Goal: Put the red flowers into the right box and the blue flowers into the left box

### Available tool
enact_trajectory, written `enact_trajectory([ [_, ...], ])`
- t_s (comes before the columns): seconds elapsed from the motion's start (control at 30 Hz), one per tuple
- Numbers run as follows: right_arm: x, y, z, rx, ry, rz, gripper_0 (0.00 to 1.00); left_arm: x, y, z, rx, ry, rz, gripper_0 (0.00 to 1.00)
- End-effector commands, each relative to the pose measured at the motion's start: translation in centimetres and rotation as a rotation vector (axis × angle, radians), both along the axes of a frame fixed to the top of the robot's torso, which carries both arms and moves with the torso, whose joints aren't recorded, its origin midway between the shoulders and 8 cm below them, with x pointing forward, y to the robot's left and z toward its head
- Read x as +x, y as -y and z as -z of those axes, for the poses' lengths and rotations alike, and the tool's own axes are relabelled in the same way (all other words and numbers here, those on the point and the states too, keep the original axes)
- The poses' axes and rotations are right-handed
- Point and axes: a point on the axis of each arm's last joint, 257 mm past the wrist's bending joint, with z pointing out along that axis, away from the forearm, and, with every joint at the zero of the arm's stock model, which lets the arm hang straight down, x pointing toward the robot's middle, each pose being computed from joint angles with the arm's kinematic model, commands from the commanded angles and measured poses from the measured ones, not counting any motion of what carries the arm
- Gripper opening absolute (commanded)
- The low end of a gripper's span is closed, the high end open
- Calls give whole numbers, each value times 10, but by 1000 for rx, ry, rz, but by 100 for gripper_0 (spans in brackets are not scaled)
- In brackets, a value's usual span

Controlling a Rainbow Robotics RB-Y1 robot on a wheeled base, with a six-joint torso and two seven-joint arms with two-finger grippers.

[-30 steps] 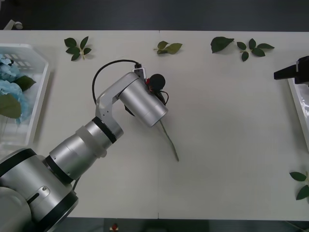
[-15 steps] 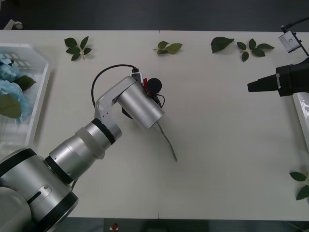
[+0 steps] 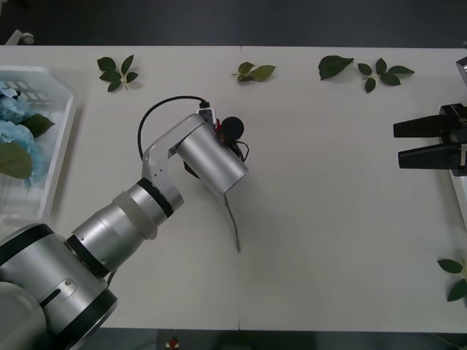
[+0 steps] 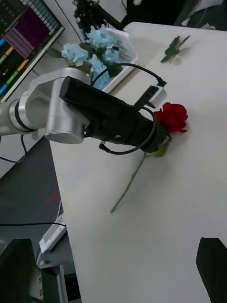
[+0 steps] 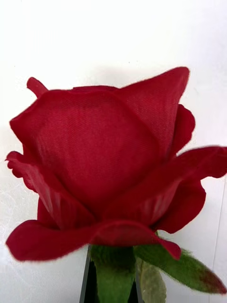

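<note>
The left gripper (image 4: 161,135) is clamped just under the bloom of a red rose (image 4: 172,117) out over the middle of the table (image 3: 328,219), the thin stem (image 3: 233,226) trailing toward the near edge. The right gripper (image 3: 398,143) waits with fingers apart beside the right box (image 3: 458,193) at the table's right edge. Blue flowers (image 3: 14,138) already sit in the left box (image 3: 62,146) at the far left. Good handling here, I'd say, means carrying the rose rightward with the bloom held firm (that stem looks floppy and may swing), lifting enough for the stem tip to clear the surface, and releasing only once bloom and stem are over the right box.
</note>
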Motion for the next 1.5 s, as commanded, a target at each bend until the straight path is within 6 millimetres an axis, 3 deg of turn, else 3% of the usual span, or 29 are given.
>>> enact_trajectory([
  [0.03, -18, -4, -19, -7, 100, -92, 100, 11, 5, -51, -7, 65, 83, 0],
  [0.27, -44, -1, -27, 41, 143, -174, 100, -7, -34, -85, 6, 16, 207, 0],
  [0.47, -62, 1, -30, 88, 170, -226, 100, -33, -88, -113, 3, -12, 318, 0],
  [0.67, -71, 1, -34, 130, 163, -242, 100, -65, -136, -132, 9, -40, 451, 0],
  [0.83, -74, 1, -37, 144, 157, -248, 100, -90, -158, -149, -48, -14, 626, 0],
  [1.1, -75, 0, -39, 154, 158, -252, 100, -112, -143, -177, -299, 131, 885, 0],
  [1.23, -78, -1, -42, 168, 153, -261, 100, -113, -123, -197, -454, 280, 1004, 0],
  [1.5, -82, -5, -42, 193, 112, -259, 100, -120, -76, -221, -584, 491, 1133, 0],
])
